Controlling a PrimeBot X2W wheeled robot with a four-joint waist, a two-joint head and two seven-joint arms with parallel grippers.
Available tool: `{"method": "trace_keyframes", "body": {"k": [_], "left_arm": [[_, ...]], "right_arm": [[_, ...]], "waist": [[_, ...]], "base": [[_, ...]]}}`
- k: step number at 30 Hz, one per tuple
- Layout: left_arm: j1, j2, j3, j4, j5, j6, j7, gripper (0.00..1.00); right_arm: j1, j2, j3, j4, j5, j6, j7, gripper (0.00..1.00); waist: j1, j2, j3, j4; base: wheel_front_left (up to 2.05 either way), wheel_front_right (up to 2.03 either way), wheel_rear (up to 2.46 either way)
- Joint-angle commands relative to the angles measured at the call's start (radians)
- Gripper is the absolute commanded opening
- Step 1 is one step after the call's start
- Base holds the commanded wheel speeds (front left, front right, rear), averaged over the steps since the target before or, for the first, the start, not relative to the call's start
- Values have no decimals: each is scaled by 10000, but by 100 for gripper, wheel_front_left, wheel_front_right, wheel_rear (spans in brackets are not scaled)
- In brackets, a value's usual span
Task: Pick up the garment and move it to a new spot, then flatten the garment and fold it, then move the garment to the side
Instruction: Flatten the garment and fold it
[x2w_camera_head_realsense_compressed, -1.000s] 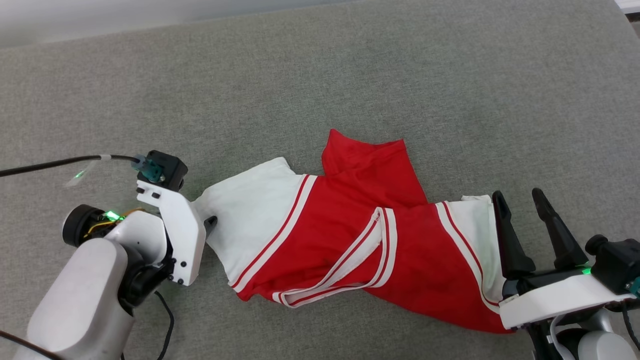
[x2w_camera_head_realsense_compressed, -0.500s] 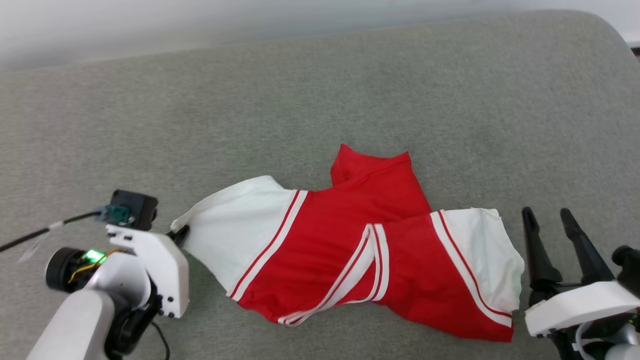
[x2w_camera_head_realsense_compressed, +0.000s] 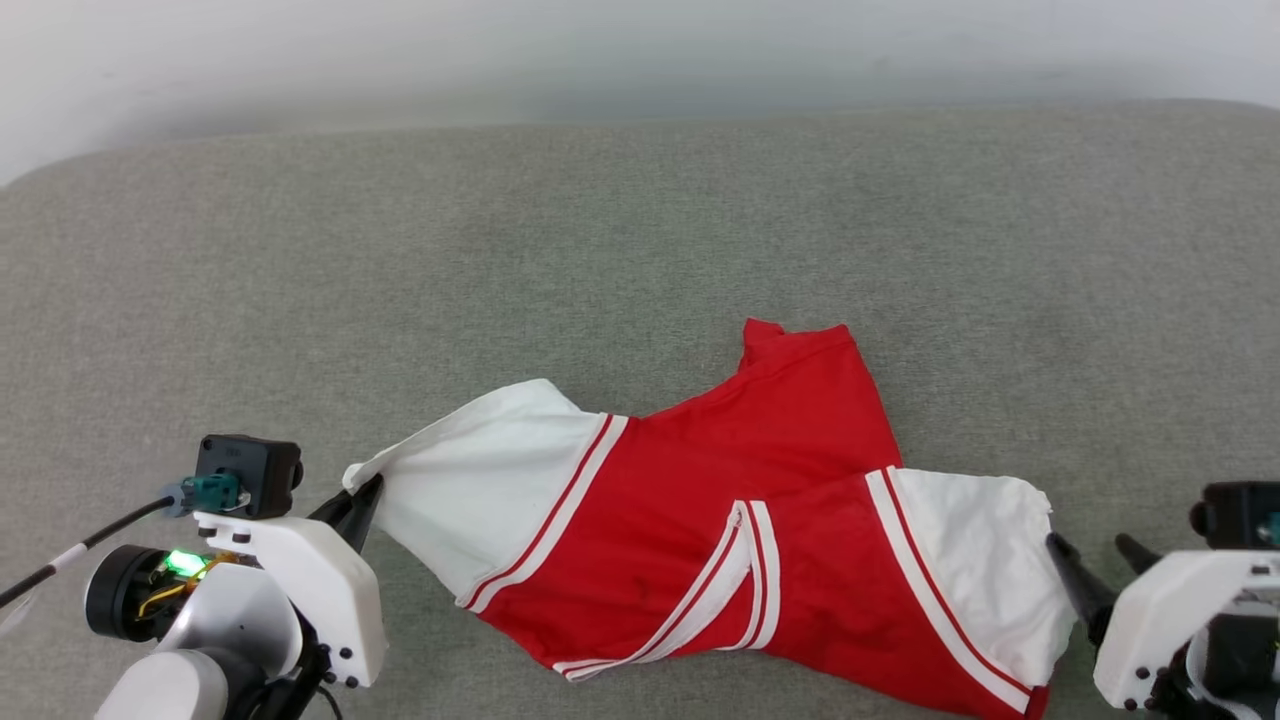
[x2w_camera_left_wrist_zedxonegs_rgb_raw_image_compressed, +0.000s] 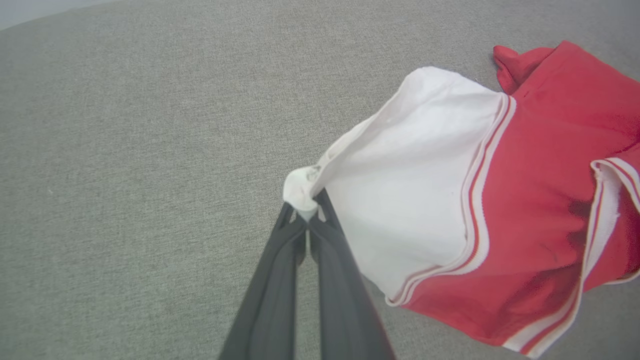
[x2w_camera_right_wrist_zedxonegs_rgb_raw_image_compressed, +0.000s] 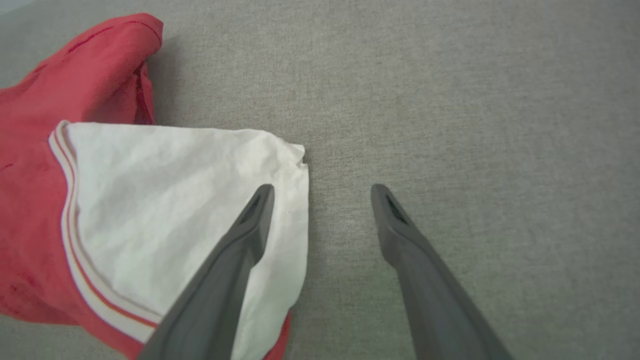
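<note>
Two pincers, one shirt. Starting at the left: the left pincer is clenched on the tip of the garment, right at the corner of its left white sleeve. The head view just gives dark fingertips meeting that corner past the white arm shell, plus a black cable and a green light back on the arm. The left wrist view settles it. There the fingers are pressed together with a small wad of white hem bunched at their tips, and the sleeve is drawn into a cone toward them.

Middle: the garment lies rumpled on the grey counter, near the front edge of the head view and running from centre-left to the far right. That view gets the whole layout. The body is red, a band of striped trim cuts diagonally across it, and a red corner is folded up on the far side.

Right: the right white sleeve ends just beside the right pincer, which is released. From the head view you see two dark tips poking out past the white shell. The right wrist view shows the gap properly — fingers spread wide, one finger over the sleeve's edge and the other over bare counter. Can't tell if that finger actually touches the cloth.
</note>
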Motion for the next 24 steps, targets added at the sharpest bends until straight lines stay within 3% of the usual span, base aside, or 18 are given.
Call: {"method": "trace_keyframes", "body": {"k": [1,5,11,15,16,18,24], "left_arm": [[-14,-30,-5,-60,64,33,-56,0],[-265,-152,-173,-181,74,-65,-107,0],[-649,-300,-350,-85,55,-227,-253,0],[-845,-345,-406,51,40,-310,-349,0],[-859,-343,-411,94,61,-306,-388,0],[-890,-382,-408,159,32,-295,-432,0],[-852,-465,-229,286,-79,-139,-667,0]], "right_arm": [[-242,-128,115,45,93,-3,287,100],[-744,-644,573,331,326,-3,1643,100],[-1614,-1220,1529,1084,526,-3,2385,100],[-1723,-1279,2434,1924,998,6,3160,100],[-1714,-1263,2589,2084,1104,14,3342,49],[-1764,-1246,2697,2281,1317,14,3514,0],[-2066,-1634,2411,2152,1475,8,3295,0]], "waist": [[0,-1,82,71],[0,-1,327,309],[0,-1,811,527],[0,-1,980,641],[0,-1,987,657],[0,-1,993,674],[0,-1,749,624]], "base": [[0,0,0],[0,0,0],[0,0,0],[0,0,0],[0,0,0],[0,0,0],[0,0,0]]}}
